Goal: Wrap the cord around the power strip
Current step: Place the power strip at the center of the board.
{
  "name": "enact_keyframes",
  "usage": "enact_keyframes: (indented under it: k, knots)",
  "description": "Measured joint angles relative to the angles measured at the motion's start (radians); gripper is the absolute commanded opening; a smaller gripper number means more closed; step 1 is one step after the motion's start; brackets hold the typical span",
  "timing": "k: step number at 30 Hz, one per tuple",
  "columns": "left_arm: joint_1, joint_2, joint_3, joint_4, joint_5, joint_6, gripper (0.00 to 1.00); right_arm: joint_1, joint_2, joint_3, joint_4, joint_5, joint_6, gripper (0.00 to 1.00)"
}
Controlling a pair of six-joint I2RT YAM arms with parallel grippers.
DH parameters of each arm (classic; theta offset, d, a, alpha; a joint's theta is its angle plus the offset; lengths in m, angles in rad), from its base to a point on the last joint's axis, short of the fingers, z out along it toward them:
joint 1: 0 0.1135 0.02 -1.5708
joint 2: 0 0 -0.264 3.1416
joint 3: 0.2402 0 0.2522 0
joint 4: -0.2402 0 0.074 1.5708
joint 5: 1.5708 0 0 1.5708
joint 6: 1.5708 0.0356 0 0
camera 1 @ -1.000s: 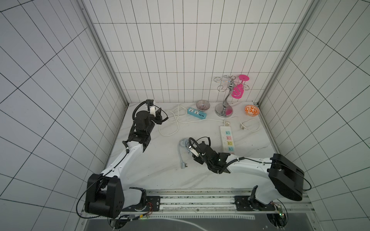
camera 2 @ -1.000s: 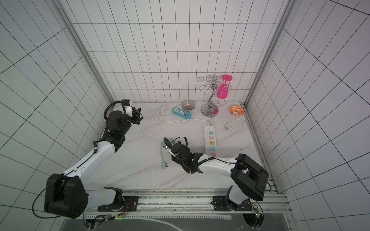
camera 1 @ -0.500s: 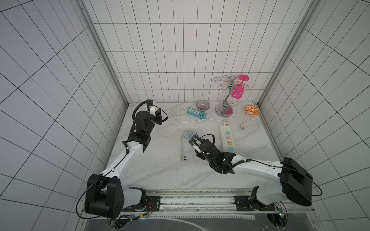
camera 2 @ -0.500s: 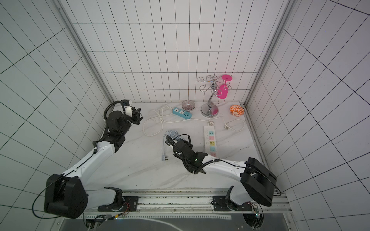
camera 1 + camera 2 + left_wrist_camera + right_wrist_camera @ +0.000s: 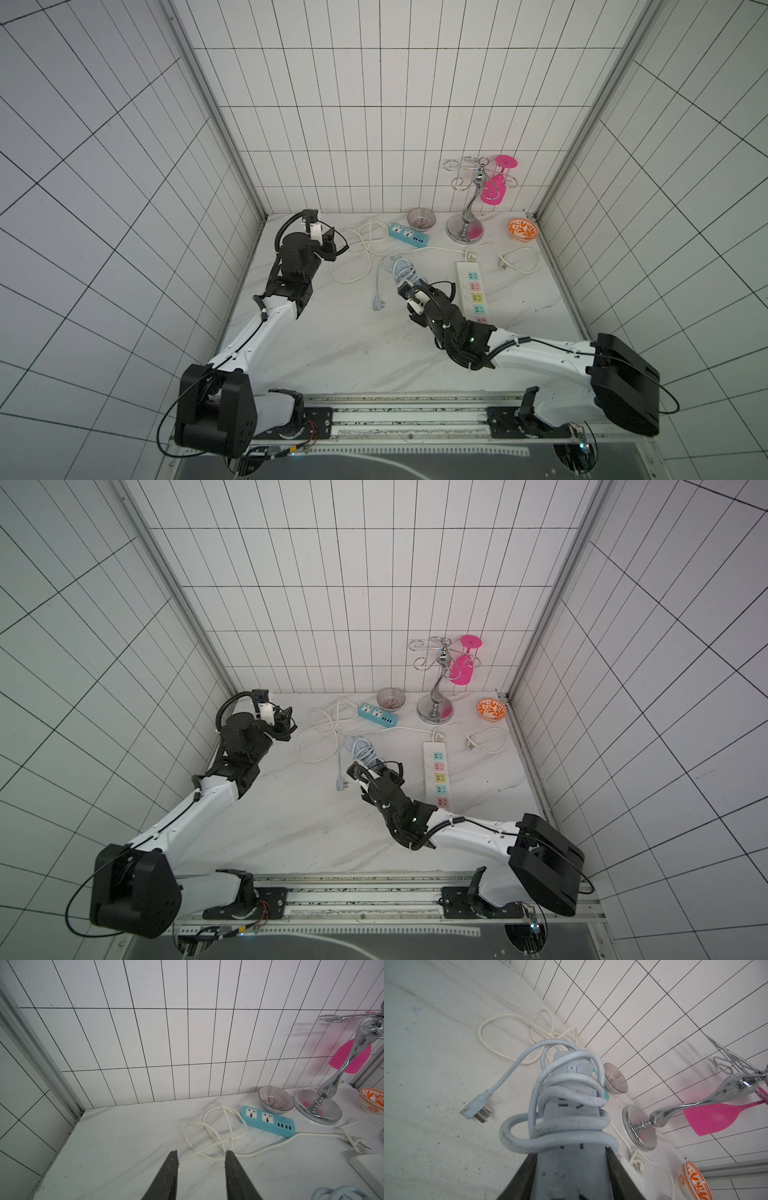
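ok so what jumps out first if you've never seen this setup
The hot-pink wine glass hanging upside down on the chrome rack at the back right is the loudest colour. Then mid-table, the right gripper clamps a pale grey-blue power strip with its thick cord looped around it several times, the plug dangling loose above the tabletop.

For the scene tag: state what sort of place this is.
Probably a robot test cell, not a real room: a left arm and right arm mounted on a base rail, with white tiled walls enclosing a marble-look tabletop.
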Motion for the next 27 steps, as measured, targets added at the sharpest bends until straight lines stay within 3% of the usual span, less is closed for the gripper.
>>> enact_keyframes:
  k: [6, 16, 27]
  knots:
    - [0.0, 0.0, 0.0, 0.0, 0.0, 0.0, 0.37, 0.0, -0.044, -0.05, 0.01, 0.05, -0.053, 0.0]
    - [0.0, 0.0, 0.0, 0.0, 0.002, -0.006, 0.38, -0.001, -0.312, -0.084, 0.0, 0.172, -0.189, 0.0]
    - [0.0, -0.059, -0.026, -0.001, 0.031, -0.065, 0.38, -0.002, -0.329, -0.14, -0.07, 0.309, -0.344, 0.0]
